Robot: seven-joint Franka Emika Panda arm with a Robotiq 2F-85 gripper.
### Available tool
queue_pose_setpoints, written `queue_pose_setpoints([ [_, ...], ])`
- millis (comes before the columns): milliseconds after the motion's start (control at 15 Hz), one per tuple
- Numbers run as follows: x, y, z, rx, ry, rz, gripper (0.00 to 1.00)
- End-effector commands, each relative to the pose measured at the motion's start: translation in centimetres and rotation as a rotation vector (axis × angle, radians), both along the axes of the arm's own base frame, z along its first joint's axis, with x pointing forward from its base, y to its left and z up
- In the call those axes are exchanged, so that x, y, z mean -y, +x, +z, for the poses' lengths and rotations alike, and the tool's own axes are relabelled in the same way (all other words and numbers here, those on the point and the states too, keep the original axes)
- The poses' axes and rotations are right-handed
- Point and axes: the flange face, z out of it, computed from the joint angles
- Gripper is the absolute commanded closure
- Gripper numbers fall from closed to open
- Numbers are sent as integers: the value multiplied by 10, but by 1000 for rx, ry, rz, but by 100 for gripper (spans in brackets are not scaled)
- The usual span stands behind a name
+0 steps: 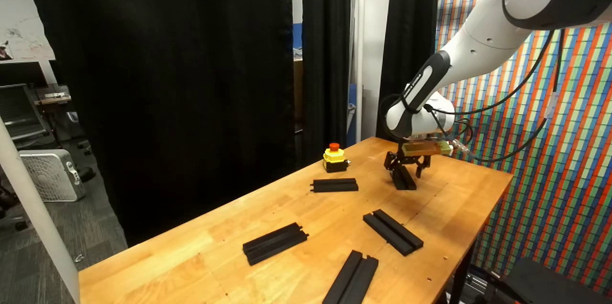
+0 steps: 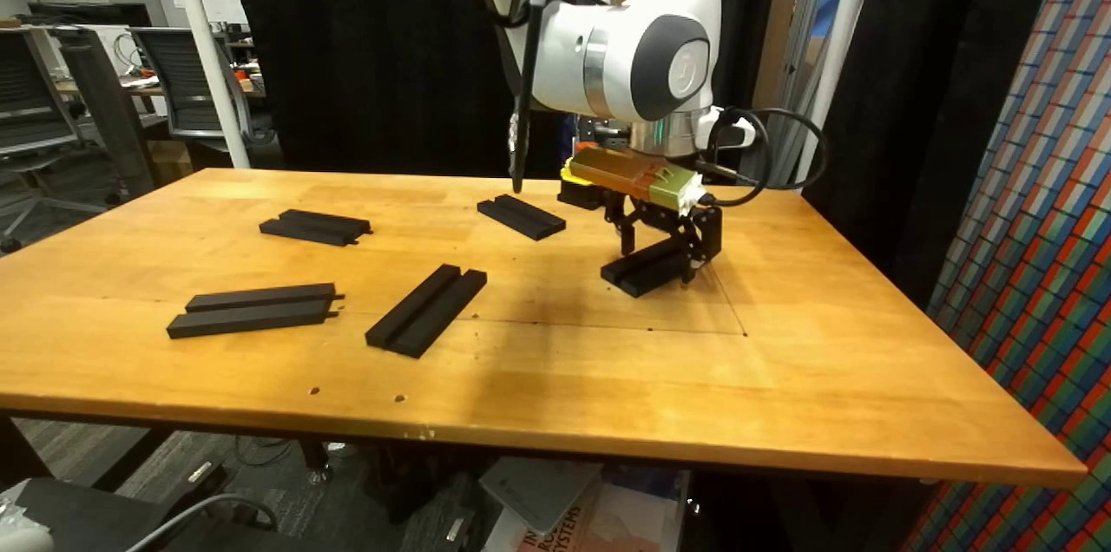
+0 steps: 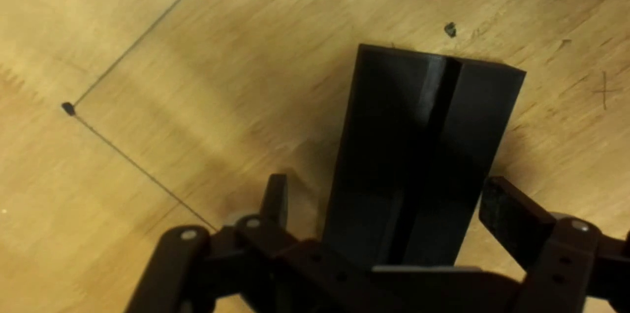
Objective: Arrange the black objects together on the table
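Several flat black bars lie on the wooden table [image 1: 167, 266], spaced apart. My gripper [image 3: 386, 200] is open, pointing down around one bar [image 3: 418, 155], which lies flat between the fingers. In the wrist view a gap shows at the left finger; the right fingertip appears close to the bar's edge, and I cannot tell if it touches. The gripper also shows in both exterior views [image 1: 405, 168] [image 2: 657, 259]. The other bars are one near the button [image 1: 334, 185], one at centre right [image 1: 393, 232], one at the front [image 1: 351, 277] and one at left [image 1: 276, 243].
A yellow emergency-stop button with a red top [image 1: 334, 157] stands at the table's edge by the curtain, close to the gripper in an exterior view. Black curtains [image 1: 167, 79] hang along that side. Pencil lines [image 3: 142, 32] mark the tabletop. A cable [image 2: 764, 187] loops beside the wrist.
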Motion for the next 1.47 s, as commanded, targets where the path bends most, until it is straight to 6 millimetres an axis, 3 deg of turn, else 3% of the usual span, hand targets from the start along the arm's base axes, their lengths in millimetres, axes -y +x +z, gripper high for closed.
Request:
queue_pose_setpoints([
  [0, 9, 12, -2, 0, 9, -10, 0],
  [1400, -4, 20, 9, -12, 44, -15, 0],
])
